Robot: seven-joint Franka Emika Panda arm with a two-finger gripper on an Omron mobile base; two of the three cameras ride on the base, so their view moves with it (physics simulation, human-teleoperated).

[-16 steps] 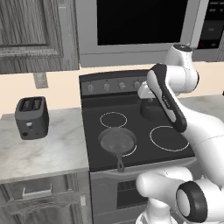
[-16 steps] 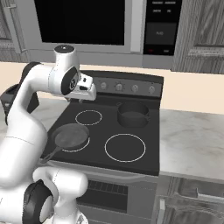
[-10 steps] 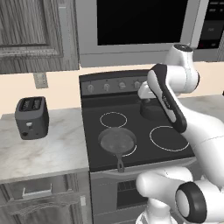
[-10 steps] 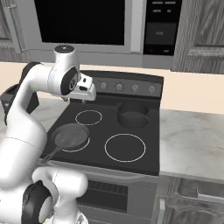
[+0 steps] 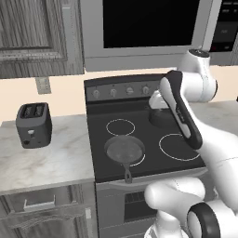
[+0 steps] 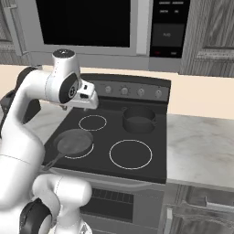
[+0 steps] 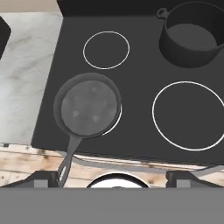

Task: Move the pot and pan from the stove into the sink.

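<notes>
On the stove's [image 6: 151, 151] back right burner sits the pot [image 6: 138, 119], upright, dark grey with a lighter rim; in the hand view it is at the top right [image 7: 191, 38]. Pan [image 5: 124, 150] rests on the front left burner, speckled inside facing up, short handle pointing toward the stove's front edge and slightly overhanging it; hand view shows it at left of centre [image 7: 89, 106]. Pot and pan are well apart, on opposite corners. Other two burners show only their white rings. End effector [image 6: 83, 101] hangs above the stove's front middle area, over neither vessel, looking down; its two dark tips stand wide apart at the bottom of the hand view and grip nothing. Left of the stove, a pale marble desk [image 5: 42, 160] carries a dark toaster [image 5: 33, 124]. Right of the stove, more marble desk [image 6: 201, 146]. Above the stove hangs a microwave [image 5: 144, 28].
</notes>
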